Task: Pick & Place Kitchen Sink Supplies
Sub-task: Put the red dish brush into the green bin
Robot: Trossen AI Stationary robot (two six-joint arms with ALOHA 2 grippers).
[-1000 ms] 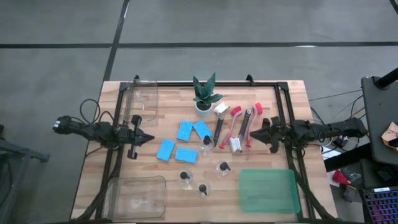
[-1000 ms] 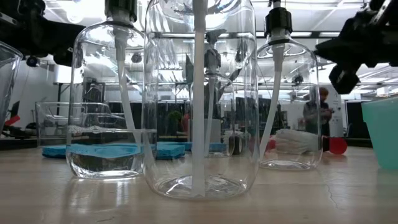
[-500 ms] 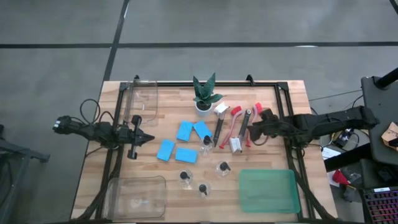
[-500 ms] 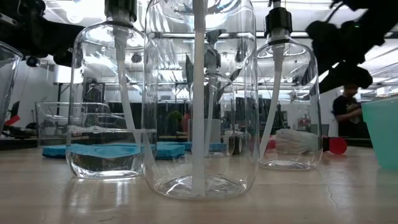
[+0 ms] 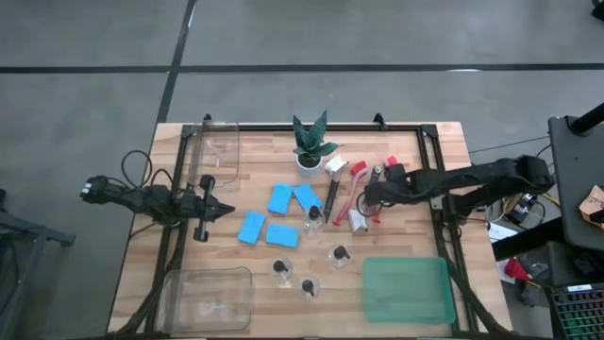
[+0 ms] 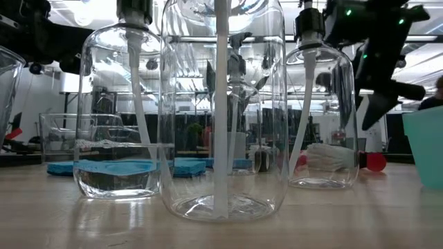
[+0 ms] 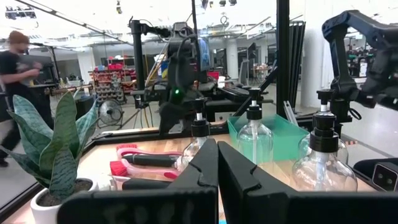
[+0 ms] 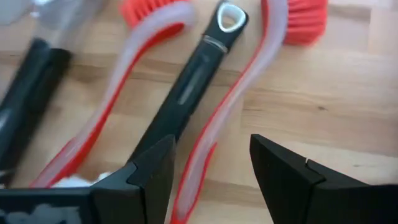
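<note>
Right gripper (image 5: pixel 370 195) covers the middle of the rightmost brush. In the low view, bottles (image 6: pixel 221 111) screen most sponges (image 6: pixel 111 167) behind them. Right wrist view cuts off brush heads.

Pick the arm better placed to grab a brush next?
Right. The right gripper hangs open directly over the brushes, while the left gripper sits shut beyond the sponges, farther away.

The right claw (image 5: pixel 370 196) reaches inward with fingers spread, while the left claw (image 5: pixel 223 210) waits closed at the left side.
</note>
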